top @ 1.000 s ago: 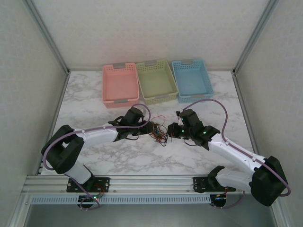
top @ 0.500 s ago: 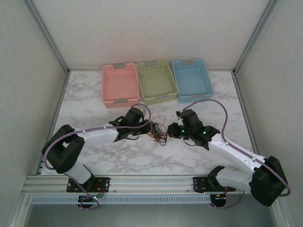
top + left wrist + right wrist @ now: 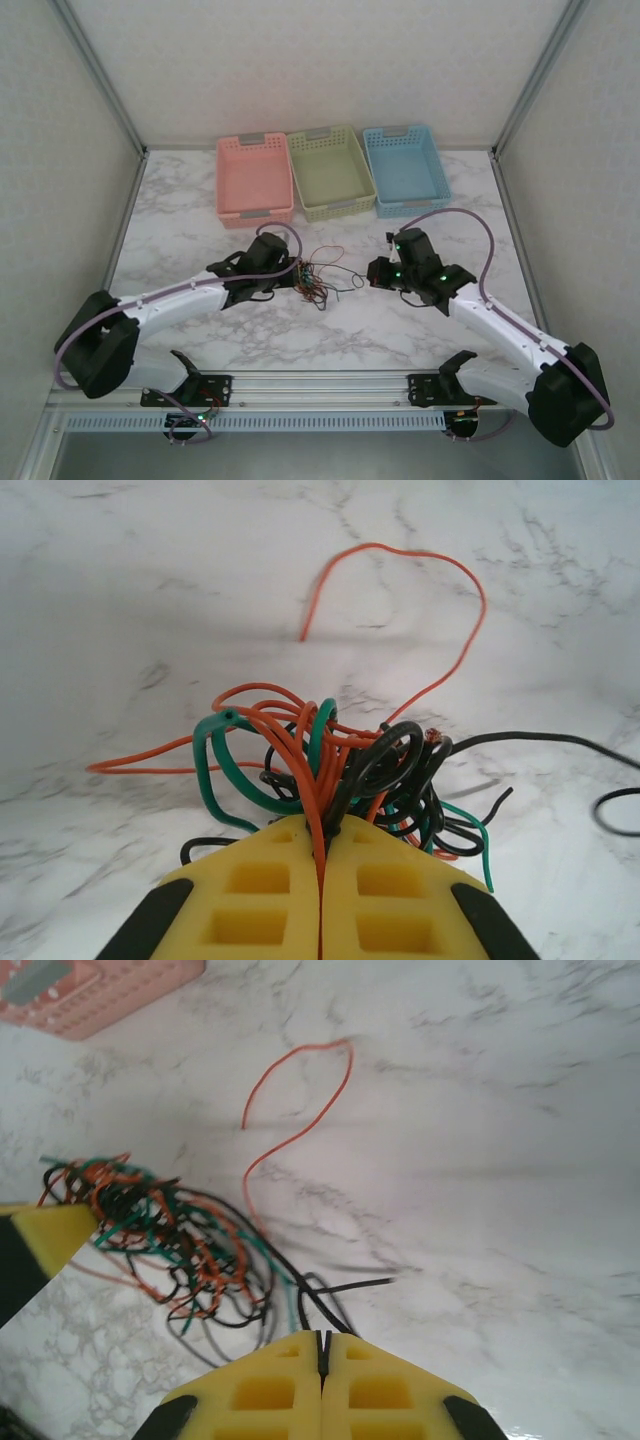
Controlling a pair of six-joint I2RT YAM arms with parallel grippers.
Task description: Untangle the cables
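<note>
The left gripper (image 3: pixel 322 858) was fully closed. Its yellow pads pinched several orange and black strands at the near edge of the cables (image 3: pixel 340 765). In the top view the left gripper (image 3: pixel 298 272) touched the left side of the cables (image 3: pixel 320 278). These hung bunched over the marble table (image 3: pixel 200 220) near its middle, well apart from the baskets (image 3: pixel 335 208) at the back.

The cables looked very light and limp: thin loops of orange, teal and black that would bend wherever pulled and hold no shape. Wire this thin would probably slip out of a loose pinch, and a hard tug on the clump would likely tighten the knot rather than free it. The best holds seemed to be free ends or wide outer loops, such as the long orange strand (image 3: pixel 395 546) arching away from the clump, not the dense core.

The right gripper (image 3: pixel 322 1345) was closed too, with a black strand (image 3: pixel 355 1285) running into its tips. In the top view the right gripper (image 3: pixel 373 274) stood just right of the clump, with a thin strand stretched between them.
</note>
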